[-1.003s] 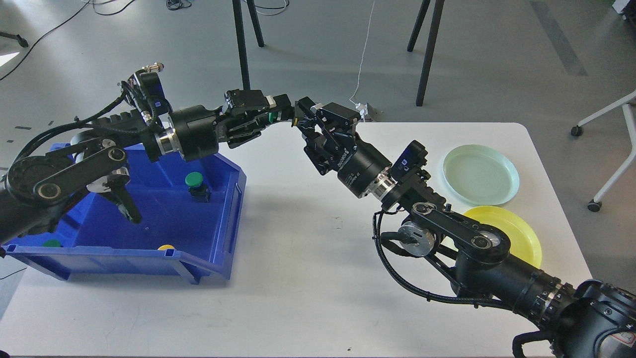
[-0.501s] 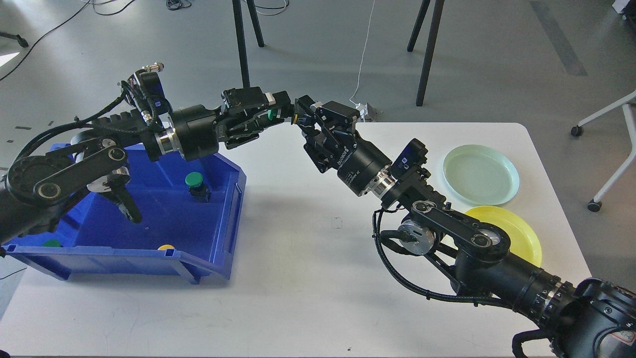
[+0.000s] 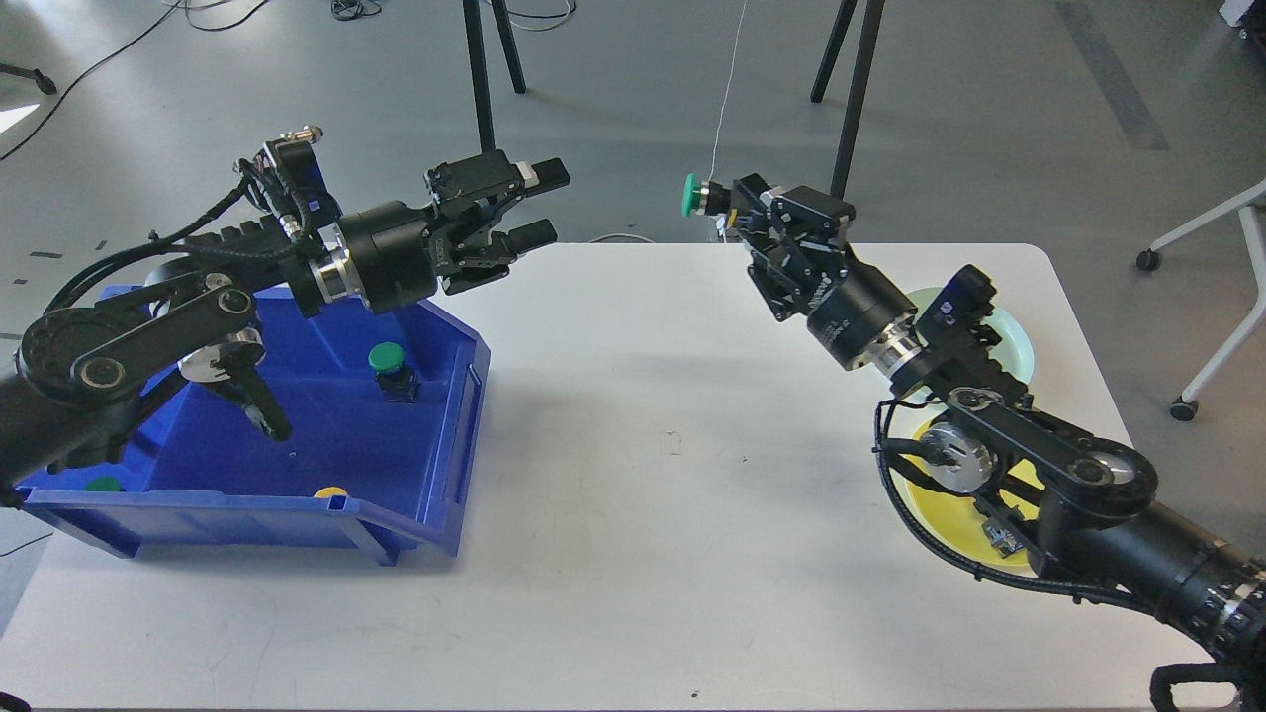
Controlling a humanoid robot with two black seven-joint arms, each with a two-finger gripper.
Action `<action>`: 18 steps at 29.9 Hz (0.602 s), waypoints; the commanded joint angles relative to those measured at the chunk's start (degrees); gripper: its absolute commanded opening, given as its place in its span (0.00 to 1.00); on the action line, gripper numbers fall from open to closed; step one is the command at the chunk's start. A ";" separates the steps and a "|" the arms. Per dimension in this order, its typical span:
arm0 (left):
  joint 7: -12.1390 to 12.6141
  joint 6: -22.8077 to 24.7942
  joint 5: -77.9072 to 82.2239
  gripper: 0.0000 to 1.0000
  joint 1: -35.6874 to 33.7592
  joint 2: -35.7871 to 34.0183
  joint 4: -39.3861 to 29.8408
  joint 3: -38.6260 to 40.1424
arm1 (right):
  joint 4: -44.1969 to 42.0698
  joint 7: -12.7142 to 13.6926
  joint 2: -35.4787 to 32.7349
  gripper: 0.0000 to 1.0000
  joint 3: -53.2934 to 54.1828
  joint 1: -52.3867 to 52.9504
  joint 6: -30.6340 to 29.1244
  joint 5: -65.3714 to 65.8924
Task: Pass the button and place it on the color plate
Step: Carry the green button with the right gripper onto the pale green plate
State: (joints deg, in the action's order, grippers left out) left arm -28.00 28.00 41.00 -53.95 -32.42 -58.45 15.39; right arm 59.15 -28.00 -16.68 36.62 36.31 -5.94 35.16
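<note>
My right gripper [image 3: 727,201] is shut on a green-capped button [image 3: 695,196] and holds it in the air above the table's back edge. My left gripper [image 3: 539,203] is open and empty, to the left of it, above the blue bin's back right corner. A pale green plate [image 3: 1019,346] lies at the right of the table, mostly hidden behind my right arm. A yellow plate [image 3: 940,504] lies nearer, under the right arm. Another green button [image 3: 387,360] stands in the blue bin [image 3: 450,435].
A yellow button [image 3: 330,491] and a green button [image 3: 102,485] peek over the bin's front wall. The white table [image 3: 633,514] spans the view. Tripod legs [image 3: 851,99] and a cable stand on the floor behind it. A chair base [image 3: 1217,297] is at the right.
The green button passed from my left gripper to my right. The left gripper opened and stayed about where it was. The right arm swung right with the button.
</note>
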 commanded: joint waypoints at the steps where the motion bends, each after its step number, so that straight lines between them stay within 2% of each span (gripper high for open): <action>1: 0.00 0.00 -0.13 0.90 -0.01 0.08 0.18 -0.10 | -0.53 0.00 -8.96 0.01 0.03 -1.33 3.82 0.26; 5: 0.00 0.00 -0.04 0.90 -0.01 0.08 0.18 -0.10 | -3.07 0.00 -15.21 0.02 -1.72 -3.53 10.49 0.70; 8: 0.00 0.00 -0.04 0.91 -0.01 0.08 0.18 -0.10 | -8.50 0.00 -17.16 0.03 -7.32 -3.97 17.08 2.28; 13: 0.00 0.00 -0.13 0.91 -0.01 0.08 0.18 -0.10 | -19.58 0.00 -15.85 0.03 -17.70 -3.44 25.09 2.55; 18: 0.00 0.00 -0.13 0.92 -0.01 0.08 0.18 -0.10 | -28.63 0.00 -9.79 0.03 -21.06 -2.04 25.98 2.55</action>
State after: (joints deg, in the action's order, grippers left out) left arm -28.00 28.00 40.96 -53.97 -32.34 -58.27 15.28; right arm 35.97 -28.01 -29.91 17.00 33.24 19.66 37.67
